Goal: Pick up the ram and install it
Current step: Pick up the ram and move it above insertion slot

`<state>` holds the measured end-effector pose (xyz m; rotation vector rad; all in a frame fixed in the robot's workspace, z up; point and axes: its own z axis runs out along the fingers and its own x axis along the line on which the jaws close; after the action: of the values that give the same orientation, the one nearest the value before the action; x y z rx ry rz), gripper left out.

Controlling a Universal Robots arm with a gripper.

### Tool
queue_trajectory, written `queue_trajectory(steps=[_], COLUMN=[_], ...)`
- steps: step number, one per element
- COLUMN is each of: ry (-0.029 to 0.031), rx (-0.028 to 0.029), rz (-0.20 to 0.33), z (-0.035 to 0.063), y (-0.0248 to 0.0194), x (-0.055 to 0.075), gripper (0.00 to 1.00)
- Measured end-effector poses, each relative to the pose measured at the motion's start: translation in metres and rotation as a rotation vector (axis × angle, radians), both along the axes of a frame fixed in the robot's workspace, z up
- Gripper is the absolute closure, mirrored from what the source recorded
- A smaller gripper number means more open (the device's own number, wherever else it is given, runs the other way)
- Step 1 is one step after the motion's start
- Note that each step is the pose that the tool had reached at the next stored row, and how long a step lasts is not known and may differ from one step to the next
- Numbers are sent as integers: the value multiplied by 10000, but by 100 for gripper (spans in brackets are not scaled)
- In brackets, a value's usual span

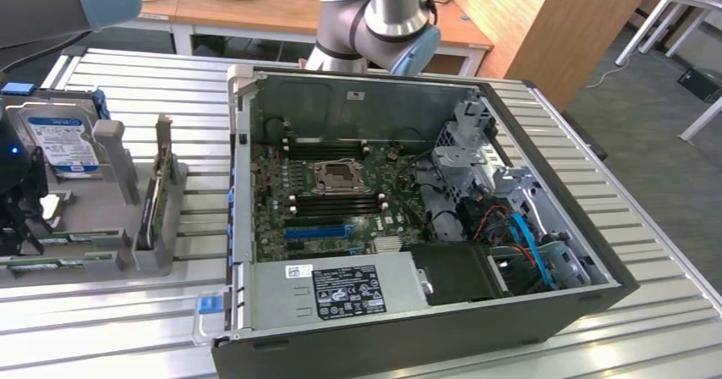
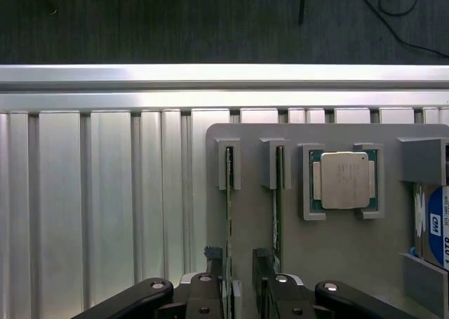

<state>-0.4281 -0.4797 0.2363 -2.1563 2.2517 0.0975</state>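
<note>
Two rams stand on edge in slots of a grey holder tray (image 2: pixel 337 263). One ram (image 2: pixel 229 214) is a thin green stick that runs down between my fingertips. The second ram (image 2: pixel 278 200) stands parallel beside it, just outside one finger (image 2: pixel 264 277). My gripper (image 2: pixel 237 284) is open, its black fingers straddling the first ram with a gap on either side. In the exterior view my gripper (image 1: pixel 16 222) hangs low over the tray at the exterior view's left, above the green rams (image 1: pixel 46 263). The open computer case (image 1: pixel 519 303) holds the motherboard (image 1: pixel 338 197).
A CPU (image 2: pixel 344 180) lies in a pocket of the tray next to the rams, and a hard drive (image 2: pixel 436 228) stands past it. In the exterior view a taller card with a metal bracket (image 1: pixel 161 189) stands upright in the tray, at its end nearest the case. Ribbed aluminium table (image 2: pixel 105 207) lies all around.
</note>
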Motion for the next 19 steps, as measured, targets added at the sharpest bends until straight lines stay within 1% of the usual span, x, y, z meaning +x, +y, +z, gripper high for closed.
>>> queue_trajectory(steps=[3,6,19], ry=[-1,0,-4], rx=[0,0,0], rz=[0,1,1], z=[-1,-27,-200], y=[0,-1,-1], x=[0,0,0], gripper=[69,69,69])
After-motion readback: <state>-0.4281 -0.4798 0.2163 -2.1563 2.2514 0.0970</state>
